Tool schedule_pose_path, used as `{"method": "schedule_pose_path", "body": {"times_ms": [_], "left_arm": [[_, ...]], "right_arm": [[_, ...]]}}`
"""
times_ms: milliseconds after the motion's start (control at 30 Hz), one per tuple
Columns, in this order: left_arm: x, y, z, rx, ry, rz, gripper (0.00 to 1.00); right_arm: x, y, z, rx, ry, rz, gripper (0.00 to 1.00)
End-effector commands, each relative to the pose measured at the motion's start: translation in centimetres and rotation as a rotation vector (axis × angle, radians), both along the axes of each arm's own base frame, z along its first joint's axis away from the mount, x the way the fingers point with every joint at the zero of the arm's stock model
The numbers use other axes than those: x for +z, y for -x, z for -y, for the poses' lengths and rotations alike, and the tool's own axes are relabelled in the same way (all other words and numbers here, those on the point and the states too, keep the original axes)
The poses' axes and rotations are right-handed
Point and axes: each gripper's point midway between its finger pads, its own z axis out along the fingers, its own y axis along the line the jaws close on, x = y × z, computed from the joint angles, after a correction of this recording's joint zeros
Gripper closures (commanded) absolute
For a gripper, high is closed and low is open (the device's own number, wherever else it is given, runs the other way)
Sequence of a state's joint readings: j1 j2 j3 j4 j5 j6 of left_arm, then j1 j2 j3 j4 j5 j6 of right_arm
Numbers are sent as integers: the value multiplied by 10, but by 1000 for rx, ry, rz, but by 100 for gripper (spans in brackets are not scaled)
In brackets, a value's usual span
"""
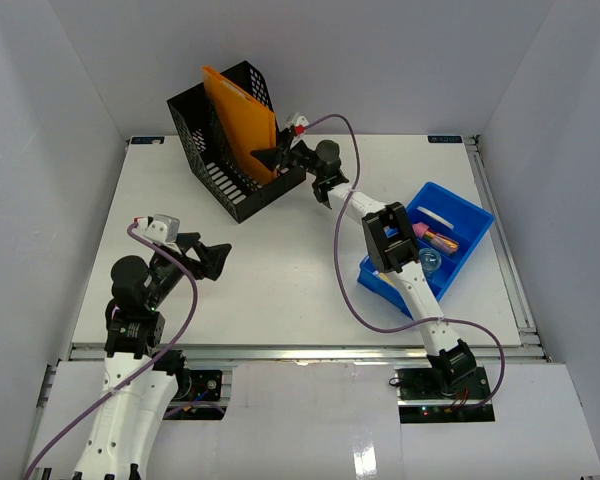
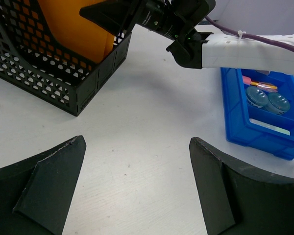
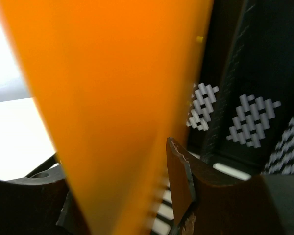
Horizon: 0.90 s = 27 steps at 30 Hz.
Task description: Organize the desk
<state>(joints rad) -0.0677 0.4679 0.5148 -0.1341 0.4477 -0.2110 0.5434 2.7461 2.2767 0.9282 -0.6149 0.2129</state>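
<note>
Orange folder [image 1: 245, 130] | right tool [image 1: 272, 157] outstretched astride it, grip unclear | left tool [image 2: 137, 142] agape

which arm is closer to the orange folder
Right. The right arm reaches to the orange folder in the black mesh rack, the folder between its jaws. The left arm hangs over the desk's near-left part, well apart from it.

Orange folder [image 3: 117, 98] blurred, cut off at top edge; blue bin [image 1: 467, 203] contents (small items) too small to identify
</note>
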Motion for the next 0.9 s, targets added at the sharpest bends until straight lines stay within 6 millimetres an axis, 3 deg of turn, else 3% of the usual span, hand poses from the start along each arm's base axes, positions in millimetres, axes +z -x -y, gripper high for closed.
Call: {"method": "schedule_pose_path", "body": {"times_ms": [0, 33, 67, 233, 267, 300, 367, 400, 433, 467, 533, 600, 700, 867], "left_arm": [[4, 4, 3, -22, 6, 22, 2], [4, 4, 3, -23, 7, 22, 2], [4, 5, 4, -25, 8, 23, 2], [8, 8, 6, -43, 12, 37, 2], [8, 8, 7, -45, 15, 36, 2], [8, 9, 8, -50, 16, 35, 2], [8, 10, 10, -63, 19, 33, 2], [8, 11, 10, -69, 20, 33, 2], [7, 11, 12, -79, 23, 25, 2], [5, 11, 13, -88, 26, 16, 2], [2, 11, 15, -96, 32, -5, 2], [-1, 10, 17, -105, 37, -29, 2], [-4, 11, 20, -129, 39, -47, 2], [-3, 16, 26, -170, 44, -44, 2]], "right_arm": [[73, 23, 14, 43, -52, 114, 32], [77, 26, 17, 49, -49, 108, 10], [83, 30, 22, 56, -43, 99, 7], [104, 50, 54, 69, 37, -7, 10], [125, 55, 66, 57, 47, 3, 10], [128, 60, 73, 43, 85, -14, 10], [127, 70, 88, 8, 187, -52, 10], [107, 68, 92, -13, 249, -101, 10], [114, 74, 103, -57, 302, -85, 10], [117, 83, 115, -91, 357, -82, 10], [93, 111, 136, -105, 462, -170, 10], [102, 143, 159, -127, 526, -151, 10], [84, 198, 203, -159, 653, -246, 10], [51, 264, 265, -129, 705, -394, 10]]}}
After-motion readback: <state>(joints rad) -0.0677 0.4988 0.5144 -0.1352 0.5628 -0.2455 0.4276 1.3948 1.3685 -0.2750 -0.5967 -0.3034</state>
